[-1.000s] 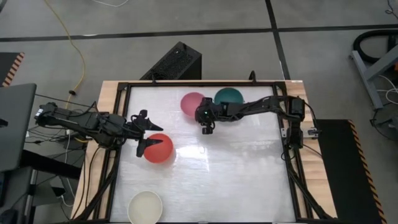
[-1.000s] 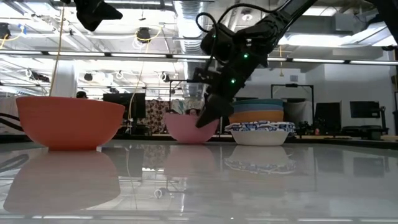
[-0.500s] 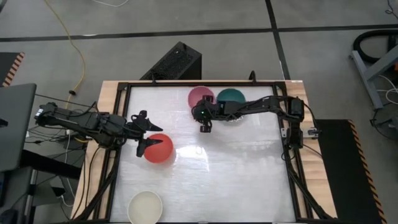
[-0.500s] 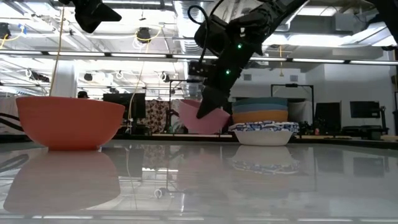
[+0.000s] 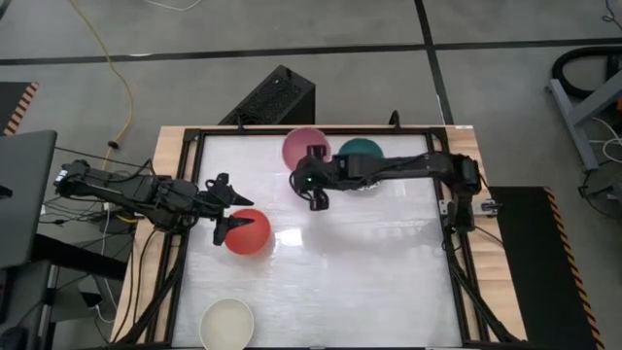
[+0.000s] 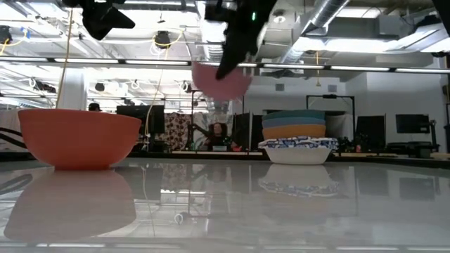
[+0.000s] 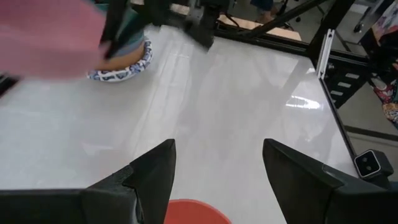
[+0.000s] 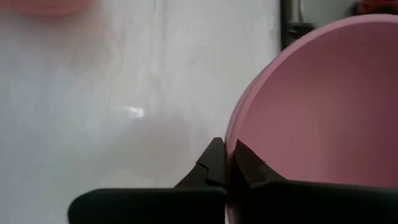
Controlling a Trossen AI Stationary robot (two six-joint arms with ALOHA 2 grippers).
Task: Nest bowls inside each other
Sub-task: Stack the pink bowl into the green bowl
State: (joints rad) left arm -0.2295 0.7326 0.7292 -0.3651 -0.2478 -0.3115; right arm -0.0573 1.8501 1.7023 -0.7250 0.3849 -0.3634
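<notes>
Right end effector (image 5: 313,181) pinched on rim of pink bowl (image 5: 302,146), raised clear of bench (image 5: 389,272) at 12 o'clock, beside teal-topped stack (image 5: 358,151); presumably lifted for nesting there. Left end effector (image 5: 225,206) wide, hovering beside red bowl (image 5: 249,231) at 9 o'clock.

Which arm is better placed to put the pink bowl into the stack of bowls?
Right. Its gripper holds the pink bowl by the rim, lifted beside the stack. The left gripper hovers by the red bowl.
</notes>
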